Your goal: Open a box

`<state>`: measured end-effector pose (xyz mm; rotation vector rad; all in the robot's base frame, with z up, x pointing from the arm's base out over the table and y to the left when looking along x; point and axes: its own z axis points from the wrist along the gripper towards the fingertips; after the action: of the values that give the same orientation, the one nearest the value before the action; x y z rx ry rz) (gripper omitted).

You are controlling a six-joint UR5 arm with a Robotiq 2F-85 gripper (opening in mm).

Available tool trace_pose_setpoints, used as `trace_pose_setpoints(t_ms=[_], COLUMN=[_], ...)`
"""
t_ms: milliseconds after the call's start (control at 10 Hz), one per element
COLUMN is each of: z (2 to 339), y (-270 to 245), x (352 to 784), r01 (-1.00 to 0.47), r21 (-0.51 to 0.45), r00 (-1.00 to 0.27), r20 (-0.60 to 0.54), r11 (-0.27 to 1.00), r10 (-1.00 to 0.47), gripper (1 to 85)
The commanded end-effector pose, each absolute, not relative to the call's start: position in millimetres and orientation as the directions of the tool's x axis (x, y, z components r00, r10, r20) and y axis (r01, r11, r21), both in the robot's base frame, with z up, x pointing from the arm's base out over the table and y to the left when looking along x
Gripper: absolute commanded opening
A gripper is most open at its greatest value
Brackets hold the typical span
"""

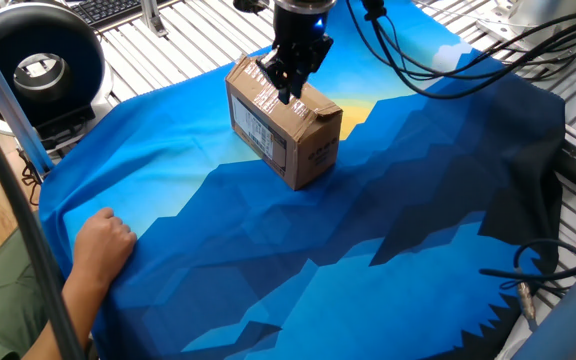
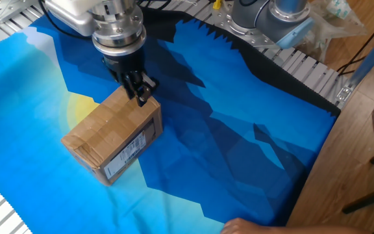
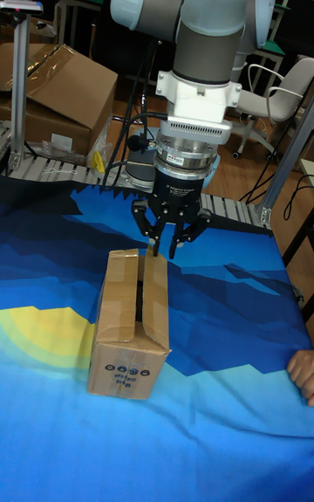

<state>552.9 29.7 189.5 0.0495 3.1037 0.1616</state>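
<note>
The box (image 1: 288, 135) is a small brown carton standing on the blue cloth, with its top flaps lying flat and a dark seam along the top (image 3: 139, 292). A white barcode label faces the camera in the other fixed view (image 2: 130, 151). My gripper (image 1: 286, 88) points straight down at the box's far top edge (image 2: 139, 94). Its fingers are partly drawn together and the tips (image 3: 162, 249) hover above the box's far end. No cardboard is pinched between them.
A person's hand (image 1: 103, 240) rests on the cloth at the near left edge. A round black device (image 1: 38, 65) stands at the back left. Cables (image 1: 448, 50) trail across the back right. A large cardboard carton (image 3: 57, 92) sits behind the table.
</note>
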Motion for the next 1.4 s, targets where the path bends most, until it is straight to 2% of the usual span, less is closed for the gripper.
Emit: trace_pose_setpoints(t_ms=[0, 400, 700, 1000, 1300], z=[190, 187, 191, 189, 192], y=[36, 10, 18, 8, 25], x=[556, 552, 548, 553, 555], r01=[0.034, -0.043, -0.03, -0.029, -0.012], r21=[0.133, 0.063, 0.106, 0.079, 0.112], r00=[-0.998, -0.997, -0.997, -0.995, -0.997], r20=[-0.044, -0.06, -0.068, -0.096, -0.079], r11=[0.991, 0.997, 0.994, 0.996, 0.994], r10=[0.04, -0.039, -0.023, -0.021, -0.003], gripper=[1.3, 1.3, 1.3, 1.3, 1.3])
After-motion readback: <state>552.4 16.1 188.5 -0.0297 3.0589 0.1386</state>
